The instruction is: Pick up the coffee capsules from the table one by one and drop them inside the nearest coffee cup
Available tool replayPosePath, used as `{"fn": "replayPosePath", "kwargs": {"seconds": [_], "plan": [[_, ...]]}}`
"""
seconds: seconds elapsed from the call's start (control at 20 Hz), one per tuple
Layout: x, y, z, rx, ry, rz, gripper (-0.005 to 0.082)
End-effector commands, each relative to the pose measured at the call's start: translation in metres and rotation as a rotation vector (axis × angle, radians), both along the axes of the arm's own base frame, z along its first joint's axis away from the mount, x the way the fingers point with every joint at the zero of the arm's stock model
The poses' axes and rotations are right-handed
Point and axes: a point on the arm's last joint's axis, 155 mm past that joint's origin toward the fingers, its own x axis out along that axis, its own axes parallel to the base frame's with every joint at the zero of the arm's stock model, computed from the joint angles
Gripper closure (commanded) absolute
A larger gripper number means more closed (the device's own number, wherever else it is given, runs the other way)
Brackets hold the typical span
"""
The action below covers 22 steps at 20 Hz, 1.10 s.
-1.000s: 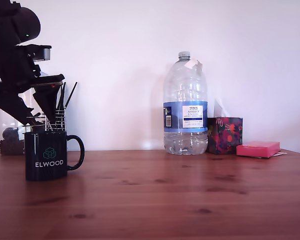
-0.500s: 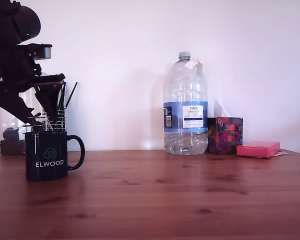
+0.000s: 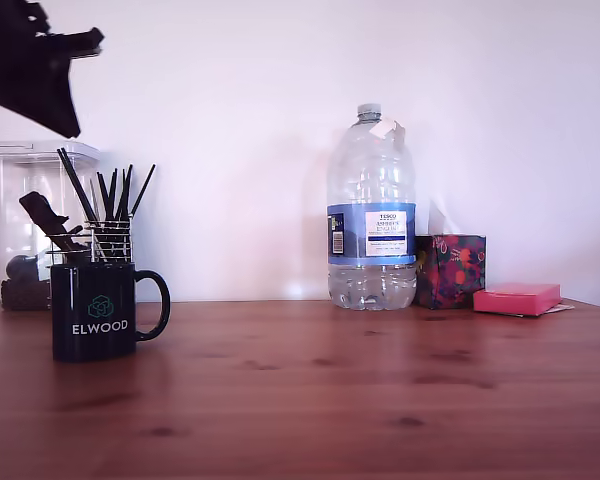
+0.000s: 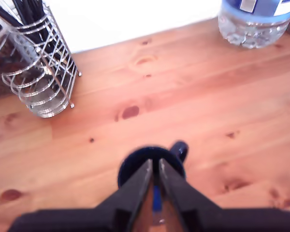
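1. Change: the arm (image 3: 30,70) stood low over the coffee cup (image 3: 92,310) a second ago and half a second ago. It now sits high in the corner at the exterior view's left, well clear of the cup rim. The wire holder (image 3: 110,240) of black sticks and the clear canister (image 3: 25,200) behind it, which the arm had covered, are now in plain sight.
2. Cup: unmoved between readings. It is upright on the table (image 3: 330,380), with its handle toward the exterior view's right.
3. Wrist view: the gripper (image 4: 155,164) looks straight down into the cup (image 4: 127,166). The wire holder (image 4: 38,82) and the water bottle (image 4: 253,24) stand well apart from it.
4. Jaws: drawn close, with only a narrow slit between them. A blue sliver (image 4: 157,198) shows in that slit. It cannot be told whether this is the blue capsule lying in the cup or something pinched between the fingers.
5. Capsules: neither view shows one on the bare wood, and the dark one is not visible anywhere.
6. Reading (a judgement): a lift straight up off the cup fits a drop just made. With no capsule left on the table in view, the task looks at or near its end.
7. Caveat: part of the table lies outside both views.
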Motion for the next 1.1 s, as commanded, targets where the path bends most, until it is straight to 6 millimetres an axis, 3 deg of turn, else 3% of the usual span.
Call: {"fn": "replayPosePath", "kwargs": {"seconds": [0.0, 0.6, 1.05], "plan": [[-0.012, -0.003, -0.002, -0.016, -0.050, -0.022, 0.0784], [-0.106, 0.004, -0.037, -0.160, -0.326, -0.038, 0.0784], [-0.145, 0.010, -0.073, -0.226, -0.360, -0.019, 0.0784]]}}
